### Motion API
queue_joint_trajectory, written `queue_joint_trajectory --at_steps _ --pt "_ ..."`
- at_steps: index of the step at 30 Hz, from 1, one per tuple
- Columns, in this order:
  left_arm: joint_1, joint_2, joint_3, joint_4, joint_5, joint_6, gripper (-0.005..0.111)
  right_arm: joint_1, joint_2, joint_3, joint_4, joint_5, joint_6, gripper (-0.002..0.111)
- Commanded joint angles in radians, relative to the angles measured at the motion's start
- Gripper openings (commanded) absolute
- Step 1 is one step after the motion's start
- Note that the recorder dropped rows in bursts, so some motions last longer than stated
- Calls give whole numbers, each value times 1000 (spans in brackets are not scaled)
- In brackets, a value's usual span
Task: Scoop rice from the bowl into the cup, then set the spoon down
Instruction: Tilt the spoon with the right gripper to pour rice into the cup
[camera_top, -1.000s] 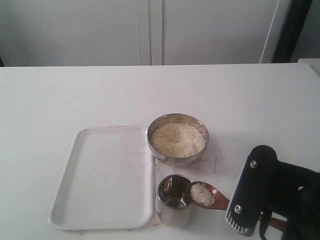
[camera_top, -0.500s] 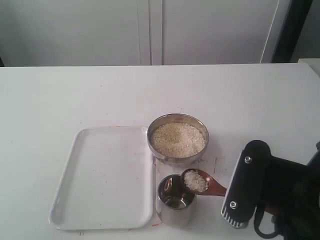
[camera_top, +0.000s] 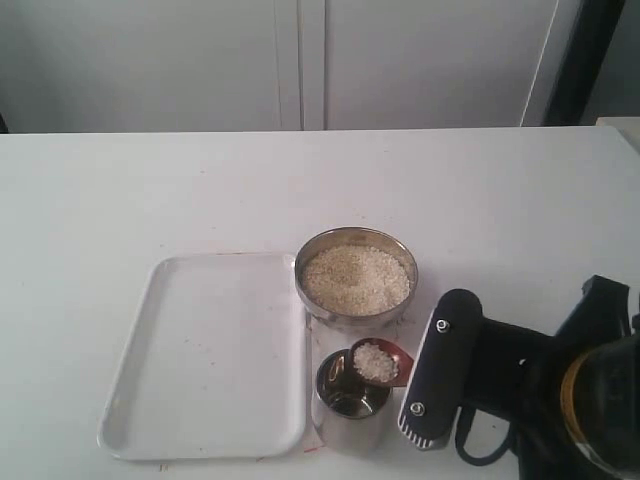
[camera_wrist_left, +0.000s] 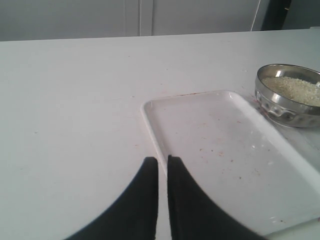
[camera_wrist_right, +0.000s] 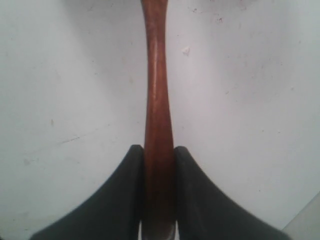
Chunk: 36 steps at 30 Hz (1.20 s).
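Gripping spoon (camera_wrist_right: 158, 75) handle in right gripper (camera_wrist_right: 159, 150), jaws clamped. Poised with rice (camera_top: 375, 362) over cup (camera_top: 345, 402) rim, lower centre. At left gripper (camera_wrist_left: 162, 162), jaws together, empty.

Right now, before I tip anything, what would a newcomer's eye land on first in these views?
The dark reddish-brown wooden spoon, heaped with off-white rice, hangs over the rim of the small shiny steel cup at the front of the exterior view, its handle clamped in the right gripper. Just behind stands the wide steel bowl full of more rice, with a white rectangular tray to their left.
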Motion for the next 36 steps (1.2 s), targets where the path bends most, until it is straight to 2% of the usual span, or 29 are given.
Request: queue_joint_trajectory --at_steps 1,26,36 --pt "-9 1 -6 -8 -3 0 14 5 6 2 -18 -31 -8 0" --pt "-9 1 -6 -8 -3 0 14 5 21 2 -168 -16 -137 0" --pt "-9 1 -6 -8 -3 0 14 5 21 2 -261 -20 -275 0"
